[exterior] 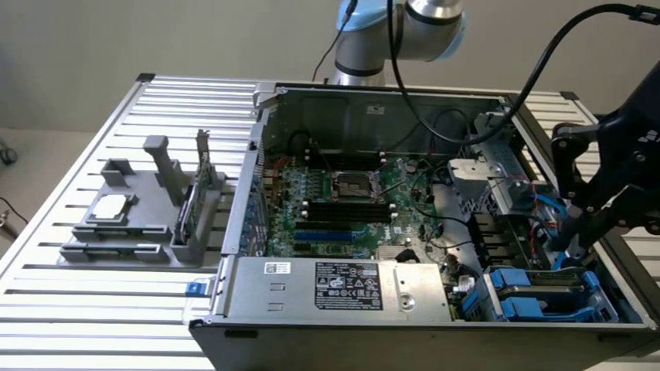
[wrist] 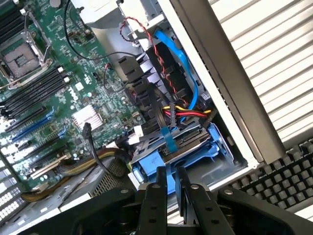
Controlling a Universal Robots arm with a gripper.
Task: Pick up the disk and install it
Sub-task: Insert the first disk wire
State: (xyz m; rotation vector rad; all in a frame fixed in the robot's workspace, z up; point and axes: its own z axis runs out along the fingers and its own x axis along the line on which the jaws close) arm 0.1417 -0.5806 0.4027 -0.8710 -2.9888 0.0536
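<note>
Hovering tool (wrist: 169, 172) hangs just above the disk (wrist: 208, 148).

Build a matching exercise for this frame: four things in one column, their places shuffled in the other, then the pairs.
Things
1. the disk
2. the gripper
3. the square chip
4. the power supply

Places
A. on the grey holder, outside the computer case
B. silver box along the case's near wall in the exterior view
C. blue-framed, low in the case's corner at the exterior view's right
D. poised just above the disk

Pairs: 1-C, 2-D, 3-A, 4-B
</note>
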